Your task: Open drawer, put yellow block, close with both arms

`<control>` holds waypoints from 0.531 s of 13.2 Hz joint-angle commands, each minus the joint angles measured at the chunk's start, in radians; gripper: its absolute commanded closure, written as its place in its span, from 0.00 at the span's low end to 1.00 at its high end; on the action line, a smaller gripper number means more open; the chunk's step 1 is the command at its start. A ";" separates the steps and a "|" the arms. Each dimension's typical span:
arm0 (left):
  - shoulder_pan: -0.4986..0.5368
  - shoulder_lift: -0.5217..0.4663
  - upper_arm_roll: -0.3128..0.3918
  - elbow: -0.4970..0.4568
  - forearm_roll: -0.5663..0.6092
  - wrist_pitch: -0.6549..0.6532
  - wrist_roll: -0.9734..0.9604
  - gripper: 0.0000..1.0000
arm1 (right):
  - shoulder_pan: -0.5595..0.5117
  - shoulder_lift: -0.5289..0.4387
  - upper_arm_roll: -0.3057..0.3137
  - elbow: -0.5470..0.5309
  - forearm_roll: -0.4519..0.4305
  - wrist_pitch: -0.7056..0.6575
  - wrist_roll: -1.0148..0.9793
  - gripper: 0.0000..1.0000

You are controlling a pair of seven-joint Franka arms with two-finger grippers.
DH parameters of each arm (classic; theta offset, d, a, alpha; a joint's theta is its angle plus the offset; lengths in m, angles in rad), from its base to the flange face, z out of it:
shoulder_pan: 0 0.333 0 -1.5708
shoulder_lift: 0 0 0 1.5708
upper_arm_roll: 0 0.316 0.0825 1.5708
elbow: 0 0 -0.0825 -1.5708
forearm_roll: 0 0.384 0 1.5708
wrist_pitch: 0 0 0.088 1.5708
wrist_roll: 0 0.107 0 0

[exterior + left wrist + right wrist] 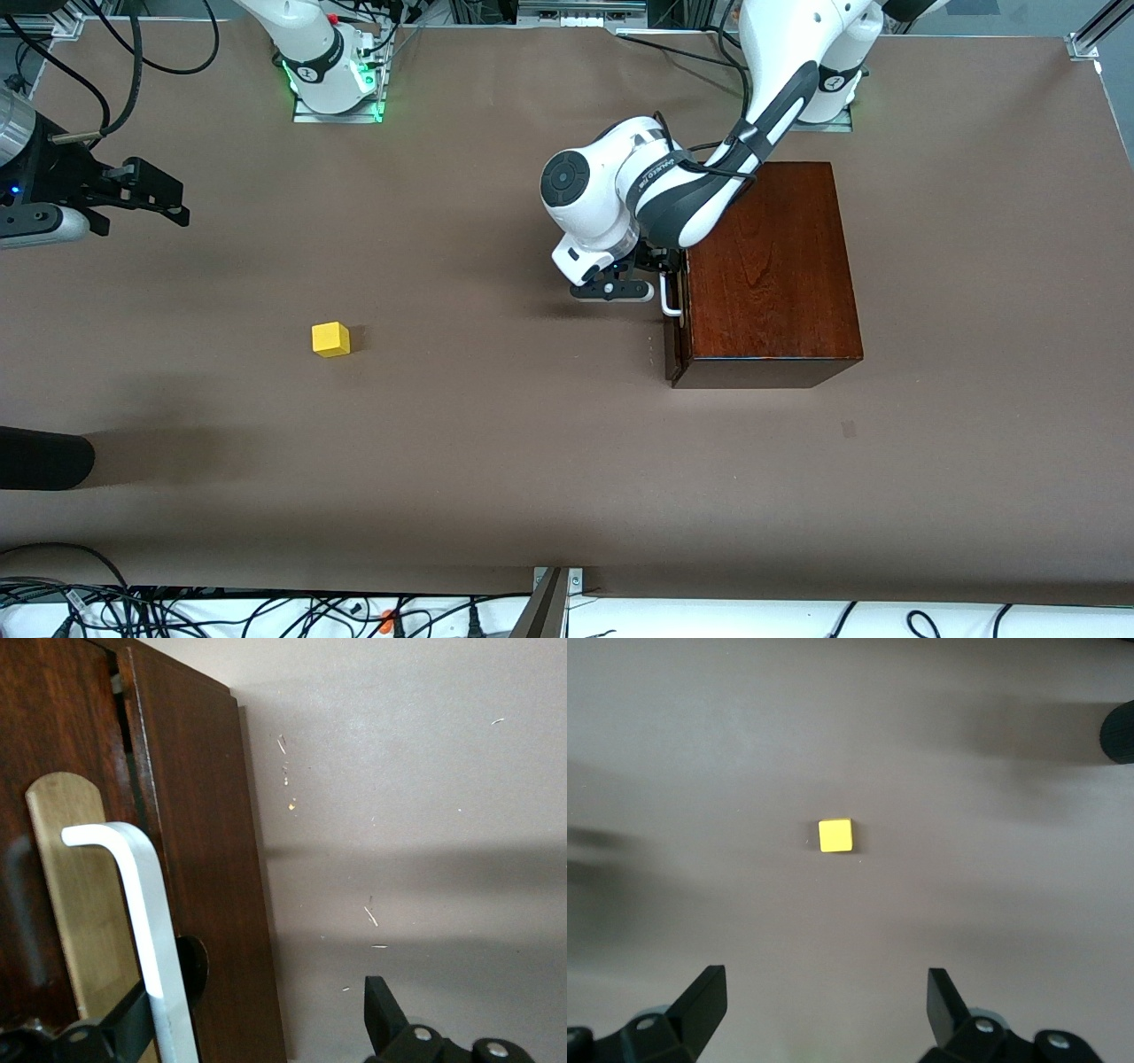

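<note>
Reaching from its base at the edge of the surface where the robots stand, the left arm brings the left pincer (657, 282) to the white handle (671, 297) of the drawer (674, 341), which looks only a crack out of the dark wooden box (769, 266). The box stands toward the left arm's end of the surface, about midway between the robots' edge and the camera's edge. In the left wrist view the pincer is spread, with the handle bar (146, 930) just beside one finger (133, 1023) and the other finger (383, 1014) well apart from it, so nothing is pinched yet. The step in hand, as I judge it, is to take the handle and pull the drawer open. To do this well, the fingers must come one on each side of the bar before they press together, and the pull must go straight along the drawer's slide, otherwise the box can slip on the surface. The yellow block (330, 338) lies free on the surface toward the right arm's end, well apart from the box and a little nearer to the front camera. The right pincer (151, 197) waits in the air near the right arm's end, its fingers spread, looking down on the block (835, 835).
</note>
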 commanded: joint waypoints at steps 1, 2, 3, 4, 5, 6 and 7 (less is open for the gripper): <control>-0.009 0.026 -0.002 0.007 0.025 0.052 -0.021 0.00 | -0.007 0.007 0.002 0.021 0.016 -0.007 -0.004 0.00; -0.011 0.028 -0.002 0.009 0.019 0.058 -0.021 0.00 | -0.007 0.007 0.002 0.021 0.016 -0.007 -0.006 0.00; -0.011 0.028 -0.002 0.010 0.013 0.072 -0.021 0.00 | -0.009 0.007 0.002 0.021 0.016 -0.007 -0.004 0.00; -0.011 0.028 -0.002 0.014 0.010 0.079 -0.033 0.00 | -0.009 0.007 0.002 0.021 0.016 -0.007 -0.004 0.00; -0.014 0.028 -0.004 0.014 0.008 0.081 -0.047 0.00 | -0.009 0.009 0.002 0.021 0.014 -0.007 -0.004 0.00; -0.015 0.028 -0.004 0.015 0.007 0.095 -0.050 0.00 | -0.009 0.007 0.002 0.021 0.014 -0.007 -0.004 0.00; -0.017 0.028 -0.005 0.017 0.007 0.109 -0.056 0.00 | -0.009 0.007 0.002 0.021 0.014 -0.007 -0.006 0.00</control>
